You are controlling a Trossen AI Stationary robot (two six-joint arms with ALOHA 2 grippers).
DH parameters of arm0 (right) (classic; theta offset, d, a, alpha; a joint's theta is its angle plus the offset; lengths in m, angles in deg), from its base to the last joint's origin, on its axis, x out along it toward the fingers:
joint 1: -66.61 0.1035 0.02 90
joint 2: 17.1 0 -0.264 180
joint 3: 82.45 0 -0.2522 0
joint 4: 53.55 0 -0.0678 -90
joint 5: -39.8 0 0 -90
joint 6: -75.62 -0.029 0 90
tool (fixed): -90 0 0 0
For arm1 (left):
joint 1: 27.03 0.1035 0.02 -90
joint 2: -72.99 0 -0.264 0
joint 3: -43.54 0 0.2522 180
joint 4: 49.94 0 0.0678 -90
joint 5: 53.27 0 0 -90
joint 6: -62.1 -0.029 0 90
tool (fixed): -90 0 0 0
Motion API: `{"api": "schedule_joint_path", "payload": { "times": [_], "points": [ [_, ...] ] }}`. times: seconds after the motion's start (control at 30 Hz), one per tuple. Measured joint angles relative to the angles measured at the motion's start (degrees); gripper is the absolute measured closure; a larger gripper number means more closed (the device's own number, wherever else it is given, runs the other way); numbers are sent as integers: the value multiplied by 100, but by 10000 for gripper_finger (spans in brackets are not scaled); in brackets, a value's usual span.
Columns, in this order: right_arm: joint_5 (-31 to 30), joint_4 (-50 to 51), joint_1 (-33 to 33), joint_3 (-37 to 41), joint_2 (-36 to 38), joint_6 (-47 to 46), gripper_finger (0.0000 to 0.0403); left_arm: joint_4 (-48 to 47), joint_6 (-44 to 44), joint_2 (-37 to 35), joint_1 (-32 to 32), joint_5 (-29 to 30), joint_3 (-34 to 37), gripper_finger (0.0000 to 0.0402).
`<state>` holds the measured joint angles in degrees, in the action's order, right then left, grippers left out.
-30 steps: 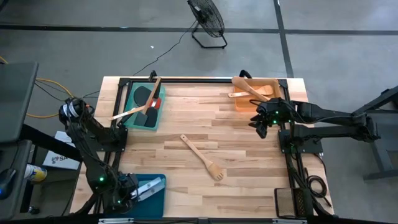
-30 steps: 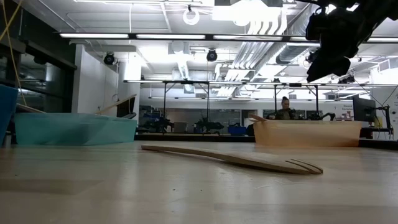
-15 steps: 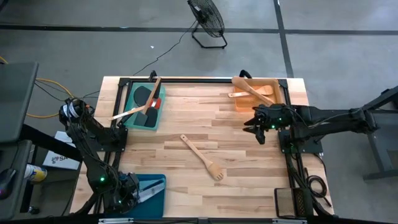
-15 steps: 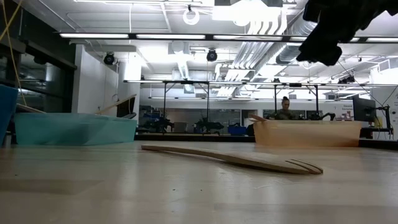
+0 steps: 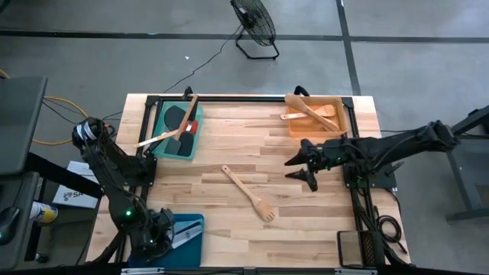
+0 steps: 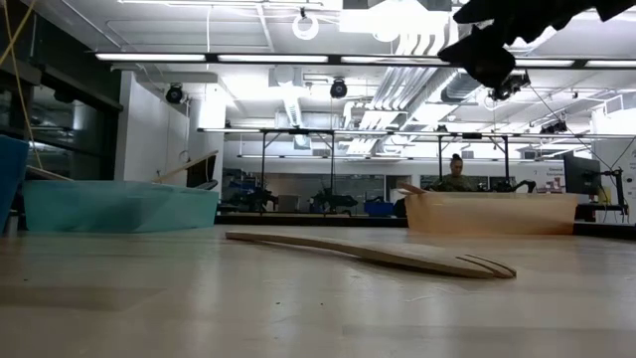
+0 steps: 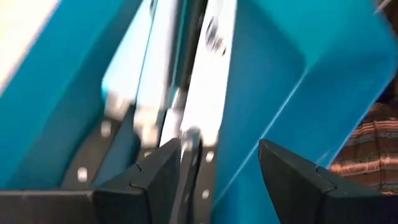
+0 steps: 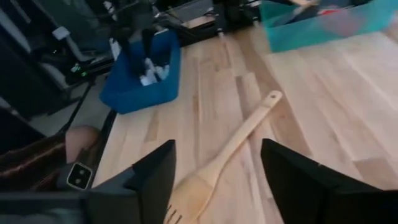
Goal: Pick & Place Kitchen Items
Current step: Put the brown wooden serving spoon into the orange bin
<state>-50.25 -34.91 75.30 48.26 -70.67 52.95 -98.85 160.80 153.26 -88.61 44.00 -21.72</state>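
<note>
A: What is seen from above?

B: A wooden slotted turner (image 5: 248, 193) is seen lying flat near the middle of the counter (image 5: 229, 153), apart from every tray. The right gripper (image 5: 299, 169) is held above the counter just right of the turner, its fingers spread and nothing between them. The left gripper (image 5: 162, 238) is placed over the blue tray (image 5: 191, 238) at the near left corner, where steel knives (image 5: 183, 231) are lying. At the far left, a teal tray (image 5: 174, 131) is filled with black and red-headed spatulas (image 5: 183, 126), with wooden handles sticking out over its rim. At the far right, wooden spoons (image 5: 312, 112) are held by an orange tray (image 5: 315, 122).

A: And at counter height?

B: The slotted turner (image 6: 378, 255) is shown flat on the wood, tines to the right. The right gripper (image 6: 487, 55) is seen high above it, touching nothing. The teal tray (image 6: 119, 207) is seen far left, the orange tray (image 6: 492, 213) far right.

A: The left wrist?

B: The left gripper (image 7: 219, 165) is shown released, its fingers parted over knife blades (image 7: 208, 81) inside the blue tray (image 7: 292, 74); nothing is clasped.

A: The right wrist?

B: The right gripper (image 8: 217, 168) is shown parted and empty above the turner (image 8: 224, 152). Farther off, the blue tray (image 8: 146, 84) and teal tray (image 8: 311, 28) are visible.
</note>
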Motion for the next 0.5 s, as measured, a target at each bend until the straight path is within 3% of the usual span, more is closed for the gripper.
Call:
{"api": "schedule_joint_path", "payload": {
  "times": [0.13, 0.27, 0.5],
  "points": [
    [0, -602, 186, 0, -467, 29, 146, 43, -733, -143, 318, 264, 0, 190],
    [-23, -1259, 333, -15, -929, 23, 140, 116, -1531, -225, 744, 561, 0, 190],
    [-843, -918, 639, -817, -1897, -81, 148, 386, -3241, -226, 1591, 869, 3, 190]
  ]
}}
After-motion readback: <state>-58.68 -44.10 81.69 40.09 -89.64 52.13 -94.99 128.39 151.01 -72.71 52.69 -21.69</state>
